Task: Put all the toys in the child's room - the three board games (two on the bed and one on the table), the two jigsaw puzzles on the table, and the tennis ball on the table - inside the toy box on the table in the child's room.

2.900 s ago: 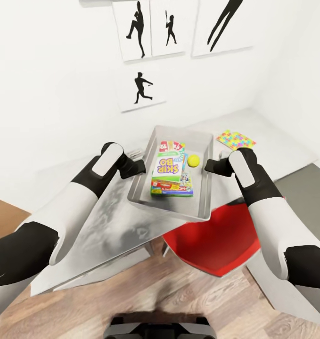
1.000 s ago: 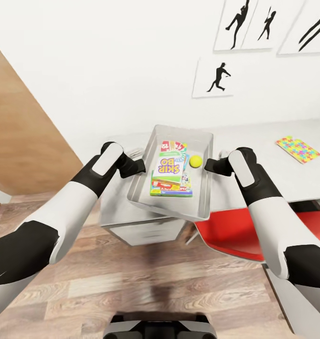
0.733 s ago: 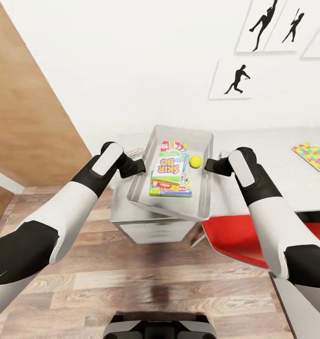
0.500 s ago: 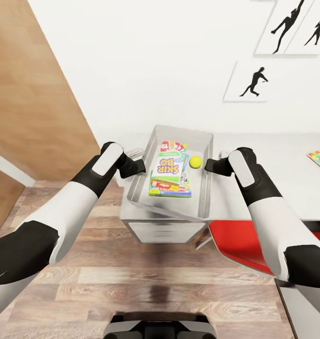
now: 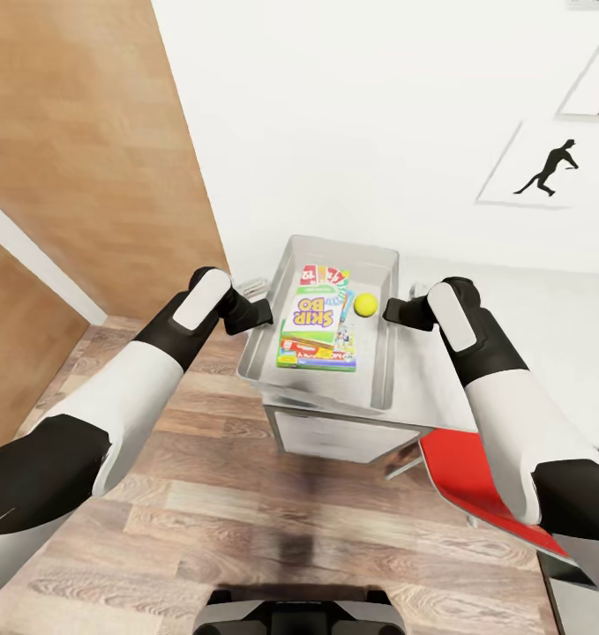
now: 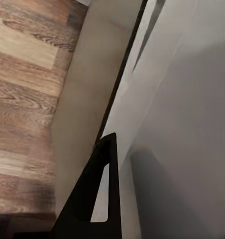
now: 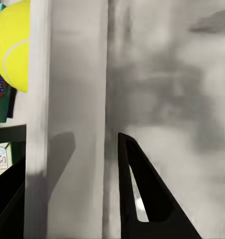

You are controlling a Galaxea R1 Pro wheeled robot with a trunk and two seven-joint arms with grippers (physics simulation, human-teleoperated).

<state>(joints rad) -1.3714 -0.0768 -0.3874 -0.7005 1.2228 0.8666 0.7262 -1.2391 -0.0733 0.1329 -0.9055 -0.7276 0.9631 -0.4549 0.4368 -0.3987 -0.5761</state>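
Both arms are reached forward and bent at the elbow, one on each side of the pale grey plastic toy box [image 5: 383,353]. The left tool [image 5: 262,310] is pressed to one long side of the box and the right tool [image 5: 393,310] to the other, so the box is held between them above the edge of the pale grey desk [image 5: 546,309]. In the right wrist view the box rim is seen between two dark fingers [image 7: 142,194], so that tool is closed on the rim. In the left wrist view one dark finger [image 6: 100,199] is seen against the box wall; how far that tool is open cannot be told.

One toy box is seen. Its long side points away from the robot, toward the white wall. Inside it, flat colourful game boxes [image 5: 319,319] are stacked, with big letters on the top one; how many are in the stack cannot be told for sure. Their long side runs the same way as the box. One small yellow tennis ball [image 5: 364,304] lies beside the stack, near the right tool. One red chair [image 5: 475,481] is seen below the right arm, on the wood-plank floor [image 5: 202,494].
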